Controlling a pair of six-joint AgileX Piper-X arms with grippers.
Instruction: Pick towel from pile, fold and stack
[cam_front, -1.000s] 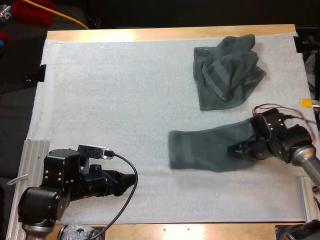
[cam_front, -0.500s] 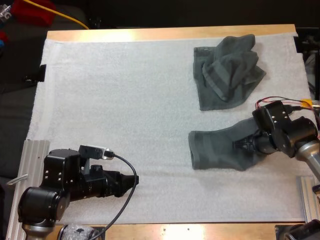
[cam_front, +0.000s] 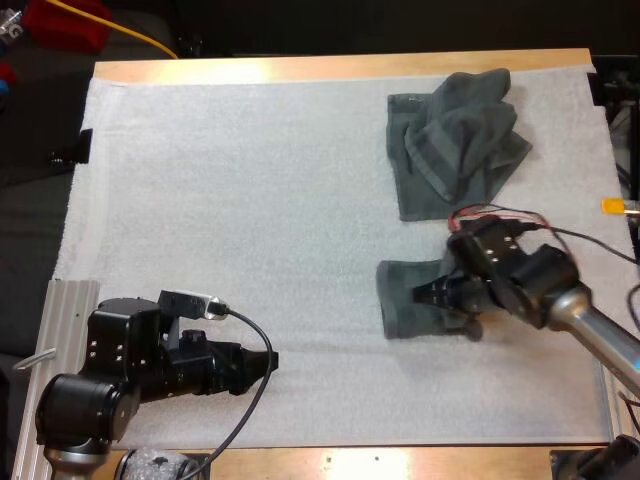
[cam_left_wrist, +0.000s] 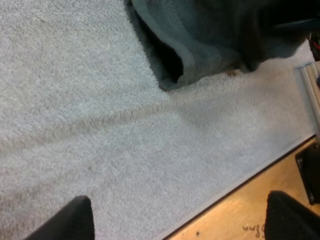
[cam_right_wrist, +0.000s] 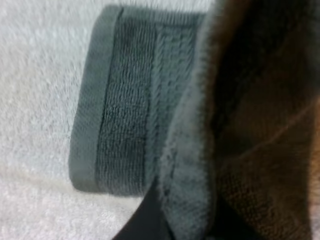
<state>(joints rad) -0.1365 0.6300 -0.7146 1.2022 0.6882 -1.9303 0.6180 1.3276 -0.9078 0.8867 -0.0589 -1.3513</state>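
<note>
Step in hand: looks like you're working through the fold itself, doubling one towel over on the white fleecy mat (cam_front: 250, 210). Picking from the pile seems done, stacking isn't.

Right gripper: your right gripper (cam_front: 428, 294) is sitting low over the dark grey-green folded towel (cam_front: 398, 308). Going by the right wrist view, with cloth bunching up right against a black finger (cam_right_wrist: 145, 220), I'd say it's pinching a layer of that towel.

Where the towel is: it's lying on the near right part of the mat as a short doubled block. Its banded hem is facing the mat's middle and its right part is hiding under the gripper.

Pile: the crumpled dark grey-green towel (cam_front: 455, 140) is waiting just beyond it at the far right, close but apart.

Left gripper: your left gripper (cam_front: 266, 362) is hovering near the mat's front edge, well clear of the cloth. Its fingers (cam_left_wrist: 75, 222) are standing spread with nothing between them.

Next move: you're probably going to want to lay the held layer flush with the hem, let go, then lift straight off so nothing drags.

Watch for: the top layer sticking to a finger and peeling the fold open.
</note>
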